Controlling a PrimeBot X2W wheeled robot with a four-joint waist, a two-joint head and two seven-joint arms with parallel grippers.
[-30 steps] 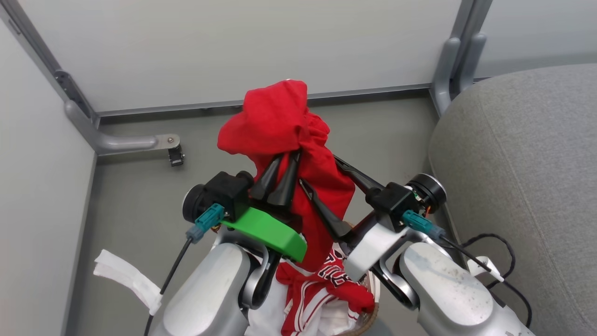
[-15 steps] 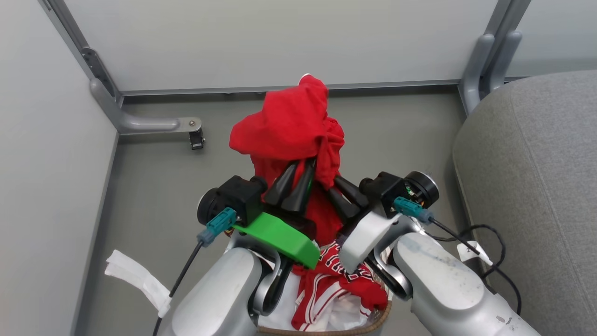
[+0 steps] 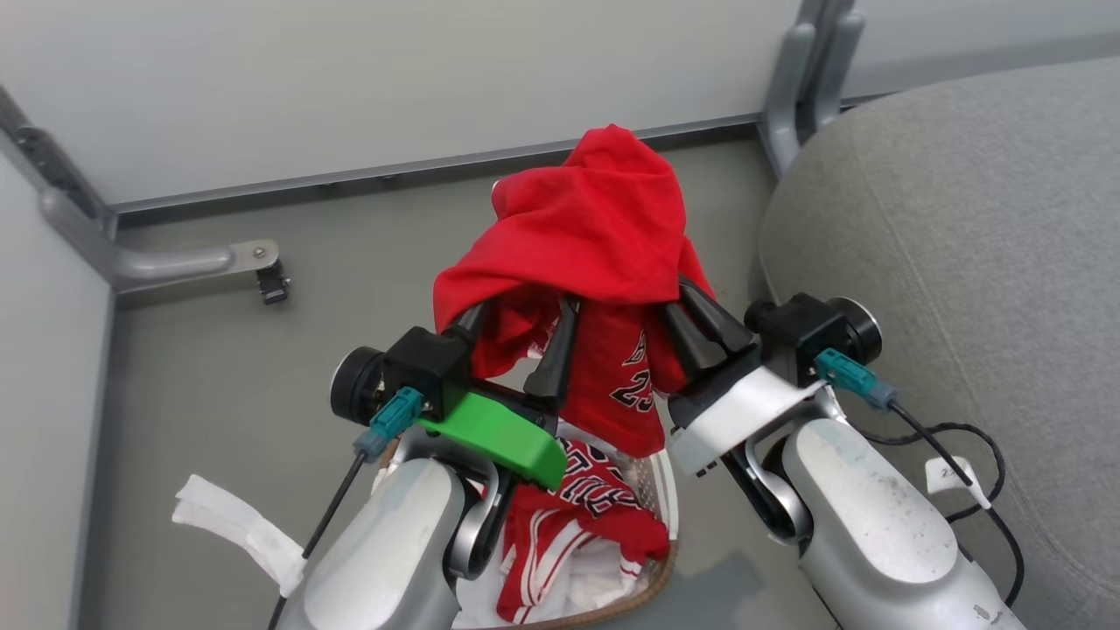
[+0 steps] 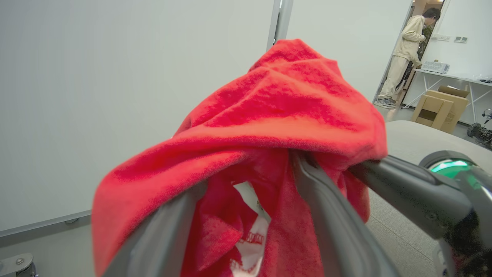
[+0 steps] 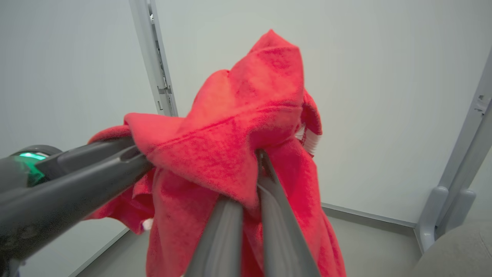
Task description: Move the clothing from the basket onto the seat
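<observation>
A red garment [image 3: 604, 227] of the clothing hangs draped over both grippers above the basket [image 3: 658, 569], its "23" lettering facing me. My left gripper [image 3: 521, 315] stands open, its two fingers spread inside the cloth's folds [image 4: 269, 115]. My right gripper [image 3: 681, 297] is shut, pinching the garment's right edge [image 5: 230, 154]. More red and white clothing [image 3: 577, 507] lies in the basket below, between my forearms. The grey seat [image 3: 962, 219] fills the right side, close beside the right arm.
Pale partition walls and a metal post [image 3: 801, 79] close off the back. A bracket with a caster [image 3: 267, 271] sits on the floor at left. A white cloth strip [image 3: 227, 525] and black cable [image 3: 954, 446] hang near my arms. A person [image 4: 405, 50] stands far off.
The right gripper closed on the garment, then the left gripper opened inside it. The cloth now spreads wider over both grippers. The camera has swung, so the seat shows larger.
</observation>
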